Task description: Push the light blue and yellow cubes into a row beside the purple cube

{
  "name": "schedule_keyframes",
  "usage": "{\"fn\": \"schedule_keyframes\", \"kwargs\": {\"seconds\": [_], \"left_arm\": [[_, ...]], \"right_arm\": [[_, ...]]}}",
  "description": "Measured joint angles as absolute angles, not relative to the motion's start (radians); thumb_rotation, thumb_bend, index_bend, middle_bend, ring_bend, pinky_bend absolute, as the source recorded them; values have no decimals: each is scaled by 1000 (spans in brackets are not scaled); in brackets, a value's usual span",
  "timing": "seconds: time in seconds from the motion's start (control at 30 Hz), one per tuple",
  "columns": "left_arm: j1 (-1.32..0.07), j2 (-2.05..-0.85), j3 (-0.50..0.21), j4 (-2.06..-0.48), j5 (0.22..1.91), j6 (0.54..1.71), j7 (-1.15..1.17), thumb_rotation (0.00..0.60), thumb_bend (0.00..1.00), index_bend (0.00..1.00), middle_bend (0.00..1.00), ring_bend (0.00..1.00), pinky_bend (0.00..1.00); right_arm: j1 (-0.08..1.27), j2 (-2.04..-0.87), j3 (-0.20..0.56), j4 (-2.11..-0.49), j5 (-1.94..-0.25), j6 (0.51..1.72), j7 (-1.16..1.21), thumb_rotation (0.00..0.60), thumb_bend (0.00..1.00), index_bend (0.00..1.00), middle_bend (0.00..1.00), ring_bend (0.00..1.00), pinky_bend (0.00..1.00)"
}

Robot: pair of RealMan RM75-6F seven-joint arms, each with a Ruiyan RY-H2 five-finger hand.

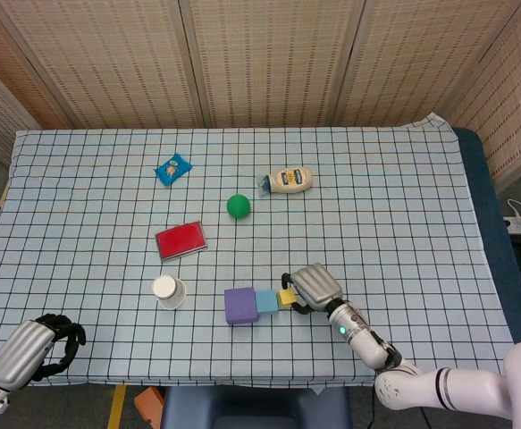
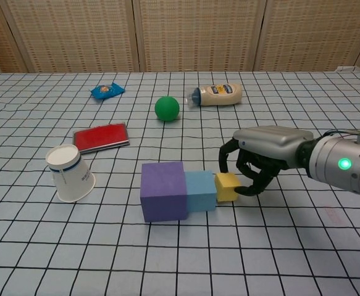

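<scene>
A: Now, left to right, all places taken from the purple cube [image 2: 163,190]. Left hand [image 1: 33,350] sits far to its left near the table edge, fingers curled in, nothing in them; paper cup [image 2: 70,172] stands upside down just left of the cube; the cube itself sits square on the checked cloth [image 2: 167,259].

B: Then the row?

A: Light blue cube [image 2: 200,190] touches its right face; yellow cube [image 2: 226,187] touches the blue one's right face, set slightly back; so three in a line, judged nearly done.

B: Right hand?

A: Right hand [image 2: 260,157] arches over the yellow cube's right side; fingers curled, tips against the block; pressing, not clamped around it as far as visible.

B: Handling?

A: Judgement only: blocks look light and foam-like; they should slide easily on cloth and may twist; push low and centred on the right face, not a corner.
</scene>
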State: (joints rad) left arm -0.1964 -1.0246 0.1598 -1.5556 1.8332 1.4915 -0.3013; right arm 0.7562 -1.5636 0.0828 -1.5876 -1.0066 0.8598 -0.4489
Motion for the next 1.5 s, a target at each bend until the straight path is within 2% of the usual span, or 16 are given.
{"fn": "schedule_keyframes", "kwargs": {"seconds": [0.67, 1.27, 1.4, 1.5], "left_arm": [[-196, -1023, 161, -1557, 1836, 1495, -305, 600, 555, 544, 660, 447, 450], [-197, -1024, 162, -1556, 1838, 1492, -304, 600, 554, 544, 662, 451, 450], [-198, -1023, 162, -1557, 1837, 1491, -303, 600, 555, 544, 662, 451, 450], [-197, -1024, 162, -1557, 1837, 1491, -303, 600, 555, 544, 663, 451, 450]], "right_arm": [[763, -1589, 79, -1557, -1016, 857, -409, 600, 343, 477, 806, 884, 1000], [750, -1522, 71, -1616, -1049, 839, -335, 600, 189, 280, 806, 884, 1000], [740, -1497, 68, -1642, -1071, 848, -315, 600, 182, 281, 807, 884, 1000], [732, -1478, 61, -1660, -1077, 858, -317, 600, 184, 345, 809, 886, 1000]]}}
